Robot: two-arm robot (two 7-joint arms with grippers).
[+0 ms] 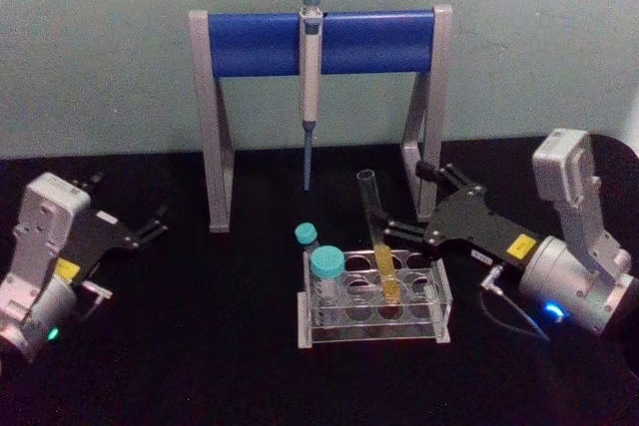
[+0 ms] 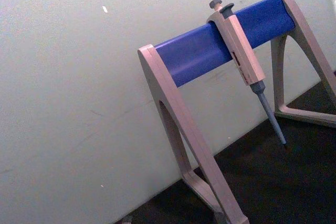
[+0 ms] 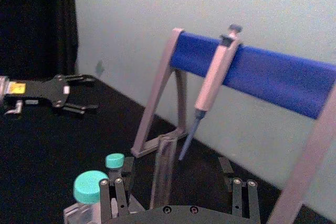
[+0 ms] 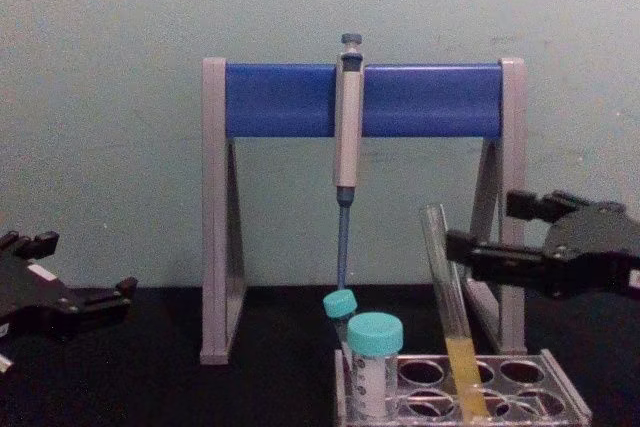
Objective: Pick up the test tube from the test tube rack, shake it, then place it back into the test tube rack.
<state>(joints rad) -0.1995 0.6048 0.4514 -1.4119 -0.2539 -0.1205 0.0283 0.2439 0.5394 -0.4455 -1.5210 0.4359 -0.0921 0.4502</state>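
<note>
My right gripper point(image 1: 401, 200) is spread wide just short of the test tube point(image 1: 386, 268), which leans in the test tube rack point(image 1: 399, 332), seemingly untouched. It is thin, slick, uncapped glass, so I'd pinch gently above the liquid. The left gripper point(image 1: 128, 205) rests far left, fingers spread.

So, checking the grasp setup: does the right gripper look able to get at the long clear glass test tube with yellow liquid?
Likely yes: the right gripper is open at the test tube's bare upper part, above the translucent grey rack; the teal-capped tubes stand to its left.
</note>
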